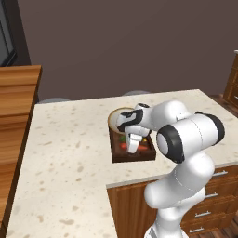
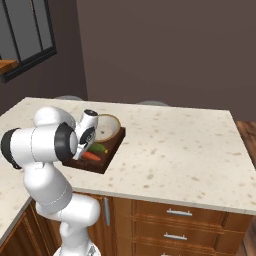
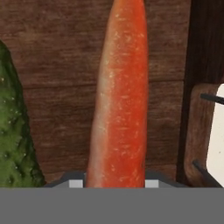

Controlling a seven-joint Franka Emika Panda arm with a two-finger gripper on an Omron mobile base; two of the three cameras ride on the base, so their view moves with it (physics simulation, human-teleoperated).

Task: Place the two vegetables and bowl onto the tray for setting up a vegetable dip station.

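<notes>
Speckled cream counter [image 2: 175, 145] carries the tray [image 2: 107, 159] before brown wall [image 2: 165, 45]; jaws' state unclear.

Speckled beige counter [image 1: 69, 153] on wood cabinets, drawers [image 2: 175, 220] with metal bar handles [image 2: 178, 213] on the front. Plain dark wall [image 1: 125, 42] behind. Dark-framed window [image 2: 25, 35] in right base view. Wooden counter [image 1: 16, 93] at far left of left base view. Wood floor [image 2: 247, 130].

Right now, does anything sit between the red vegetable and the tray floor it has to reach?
Nothing visible does. The red vegetable lies over the tray boards, at the gripper, with the cucumber beside it, apart. The bowl rests at the tray's far end.
</notes>
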